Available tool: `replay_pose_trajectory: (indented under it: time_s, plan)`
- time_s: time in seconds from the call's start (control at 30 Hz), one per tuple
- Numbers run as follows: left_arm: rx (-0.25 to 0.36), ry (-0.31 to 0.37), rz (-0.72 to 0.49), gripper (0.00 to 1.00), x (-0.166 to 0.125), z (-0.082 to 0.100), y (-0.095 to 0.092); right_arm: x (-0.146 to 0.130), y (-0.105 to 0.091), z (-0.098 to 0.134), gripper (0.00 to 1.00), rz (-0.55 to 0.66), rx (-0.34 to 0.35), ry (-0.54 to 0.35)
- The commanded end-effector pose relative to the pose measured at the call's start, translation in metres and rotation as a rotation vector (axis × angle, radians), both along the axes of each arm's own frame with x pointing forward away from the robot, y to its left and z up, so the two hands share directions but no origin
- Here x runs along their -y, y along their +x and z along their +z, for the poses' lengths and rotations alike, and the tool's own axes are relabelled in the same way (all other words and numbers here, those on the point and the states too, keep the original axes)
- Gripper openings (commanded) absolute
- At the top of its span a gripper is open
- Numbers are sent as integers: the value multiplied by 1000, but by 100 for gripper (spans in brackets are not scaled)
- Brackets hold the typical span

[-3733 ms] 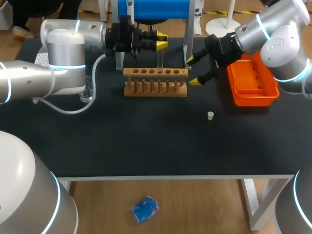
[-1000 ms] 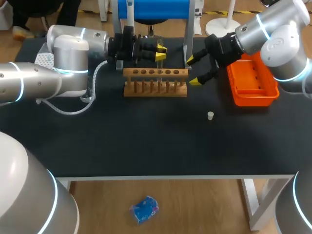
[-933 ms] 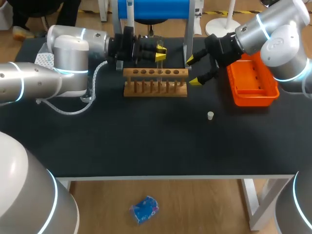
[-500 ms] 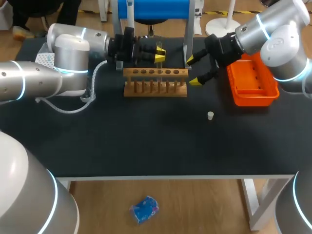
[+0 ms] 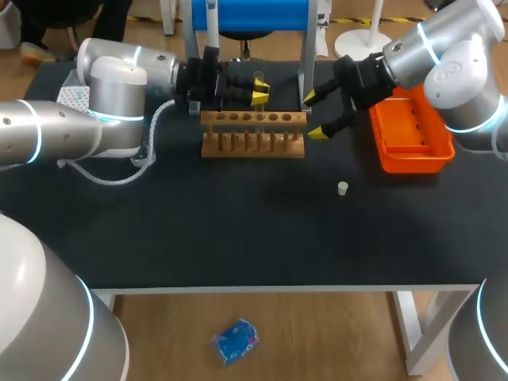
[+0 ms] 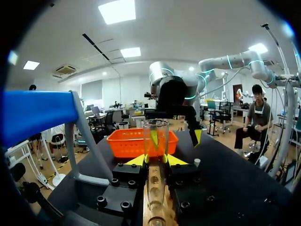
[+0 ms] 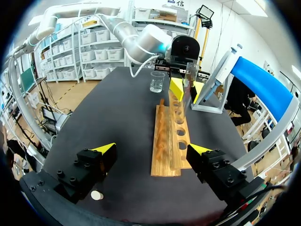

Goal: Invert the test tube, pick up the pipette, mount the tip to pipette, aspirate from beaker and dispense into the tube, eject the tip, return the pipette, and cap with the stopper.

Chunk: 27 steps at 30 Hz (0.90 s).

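The left tool (image 5: pixel 259 89) has lowered the test tube (image 6: pixel 155 139), pinched upright, over the wooden rack (image 5: pixel 252 136) at the tabletop's (image 5: pixel 238 230) far middle, while the right tool (image 5: pixel 313 115) hangs spread to the rack's right; releasing the tube likely comes next.

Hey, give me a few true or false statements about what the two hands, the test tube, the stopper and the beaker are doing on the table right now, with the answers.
1. The left hand is shut on the test tube over the wooden rack. True.
2. The right hand holds the stopper. False: it is open and empty, and the stopper lies on the table, apart from it.
3. The orange basket stands to the right of the rack. True.
4. The beaker stands inside the orange basket. False: it stands on the table past the rack's left end.
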<state>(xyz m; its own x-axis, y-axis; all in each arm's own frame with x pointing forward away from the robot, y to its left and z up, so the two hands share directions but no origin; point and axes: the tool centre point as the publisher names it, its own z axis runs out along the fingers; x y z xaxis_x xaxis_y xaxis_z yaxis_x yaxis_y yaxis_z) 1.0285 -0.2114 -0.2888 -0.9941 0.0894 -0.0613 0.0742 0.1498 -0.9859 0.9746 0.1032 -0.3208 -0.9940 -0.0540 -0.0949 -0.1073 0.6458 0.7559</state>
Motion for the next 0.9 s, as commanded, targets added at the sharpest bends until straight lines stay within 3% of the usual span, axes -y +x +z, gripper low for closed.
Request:
replay_pose_trajectory:
  time_s: [0.03, 0.1, 0.13, 0.17, 0.5, 0.9]
  plan:
    - [-5, 9, -6, 0, -1, -2, 1, 0, 0, 0, 100, 1, 0, 0]
    - [-8, 17, -8, 0, -1, -3, 0, 0, 0, 0, 100, 1, 0, 0]
    - [-8, 17, -3, 58, -1, -3, 0, 0, 0, 0, 100, 1, 0, 0]
    - [-6, 17, -1, 100, -2, -2, 1, 0, 0, 0, 100, 1, 0, 0]
    - [0, 40, 48, 100, -17, 8, 0, 0, 0, 0, 100, 1, 0, 0]
    - [10, 127, 154, 100, -67, 23, -3, 0, 0, 0, 100, 1, 0, 0]
